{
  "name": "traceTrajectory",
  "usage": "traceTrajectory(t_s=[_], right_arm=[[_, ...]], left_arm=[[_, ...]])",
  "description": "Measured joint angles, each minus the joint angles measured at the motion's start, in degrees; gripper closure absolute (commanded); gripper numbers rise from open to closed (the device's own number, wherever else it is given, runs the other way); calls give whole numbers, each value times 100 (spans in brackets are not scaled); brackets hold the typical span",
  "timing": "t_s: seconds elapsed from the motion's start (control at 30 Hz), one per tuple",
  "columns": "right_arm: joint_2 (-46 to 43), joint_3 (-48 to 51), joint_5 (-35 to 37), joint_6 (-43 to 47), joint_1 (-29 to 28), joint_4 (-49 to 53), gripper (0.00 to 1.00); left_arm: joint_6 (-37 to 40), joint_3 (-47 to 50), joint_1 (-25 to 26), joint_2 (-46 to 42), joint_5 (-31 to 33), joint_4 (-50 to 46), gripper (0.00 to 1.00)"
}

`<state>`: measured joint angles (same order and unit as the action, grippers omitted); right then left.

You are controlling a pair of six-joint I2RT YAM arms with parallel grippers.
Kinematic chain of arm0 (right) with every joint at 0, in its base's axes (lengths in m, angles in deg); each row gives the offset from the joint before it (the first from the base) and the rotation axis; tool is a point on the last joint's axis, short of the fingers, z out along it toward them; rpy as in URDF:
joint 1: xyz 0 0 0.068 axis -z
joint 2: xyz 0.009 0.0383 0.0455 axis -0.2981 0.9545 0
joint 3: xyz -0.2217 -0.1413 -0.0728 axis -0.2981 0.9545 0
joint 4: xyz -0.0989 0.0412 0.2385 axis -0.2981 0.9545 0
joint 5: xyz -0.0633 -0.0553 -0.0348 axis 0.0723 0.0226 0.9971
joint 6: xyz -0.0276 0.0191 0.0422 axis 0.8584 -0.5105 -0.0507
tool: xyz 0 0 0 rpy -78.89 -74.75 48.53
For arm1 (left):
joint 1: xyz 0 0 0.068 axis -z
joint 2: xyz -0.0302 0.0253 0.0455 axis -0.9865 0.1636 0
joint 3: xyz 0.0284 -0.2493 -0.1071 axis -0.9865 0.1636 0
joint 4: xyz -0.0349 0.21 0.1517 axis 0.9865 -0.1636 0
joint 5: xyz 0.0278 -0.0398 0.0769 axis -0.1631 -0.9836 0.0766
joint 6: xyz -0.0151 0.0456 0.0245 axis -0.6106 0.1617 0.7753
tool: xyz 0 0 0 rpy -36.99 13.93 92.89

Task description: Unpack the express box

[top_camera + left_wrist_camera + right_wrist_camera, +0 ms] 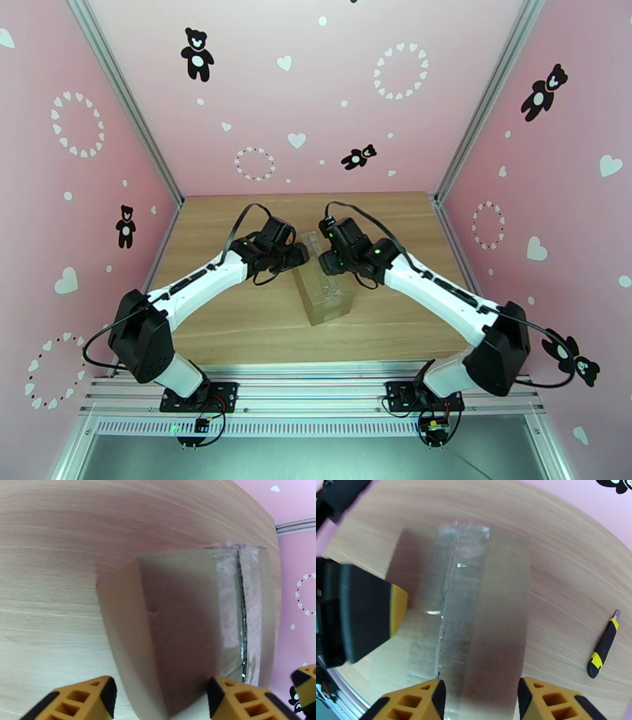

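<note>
1. Express box (324, 294): in the top view its far end is hidden under both grippers, while the near end is plain to see. The left wrist view cuts off its near corner at the frame bottom. The right wrist view is blurred and the box edges are soft.
2. Contact is hard to judge. In the right wrist view a yellow-tipped finger (398, 610) of the left gripper sits at the box's left top edge. I cannot tell whether it is touching or just beside.
3. Position: the box lies near the middle of the wooden table (237, 316). Its long axis runs near to far, slightly skewed.
4. Looks: a small brown corrugated carton with clear shiny tape (462, 578) along the top. In the left wrist view a dark ragged line follows the seam (241, 618), with crinkled tape on both sides. The flaps lie flat.
5. Left gripper (299, 254): the arm reaches in from the left with the elbow bent and the wrist tipped down at the box's far left side. The jaws stand wide apart with the box corner below and between them. Nothing is clamped.
6. Right gripper (330, 256): the arm mirrors the left one, coming in from the right over the far end. The jaws are parted above the taped top and hold nothing.
7. Utility knife (603, 644): black and yellow, lying on the table well apart from the box.
8. Surround: pink walls (316, 95) printed with bears and hearts.
</note>
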<state>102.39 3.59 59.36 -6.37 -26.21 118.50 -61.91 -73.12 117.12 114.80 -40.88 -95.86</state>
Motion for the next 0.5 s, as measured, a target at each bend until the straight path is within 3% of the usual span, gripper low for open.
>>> traceTrajectory(t_s=[0.4, 0.5], right_arm=[[258, -55, 608, 11, -269, 118, 41], [264, -66, 721, 4, -352, 118, 32]], left_arm=[[-39, 70, 2, 2, 2, 101, 34], [-61, 72, 2, 2, 2, 103, 34]])
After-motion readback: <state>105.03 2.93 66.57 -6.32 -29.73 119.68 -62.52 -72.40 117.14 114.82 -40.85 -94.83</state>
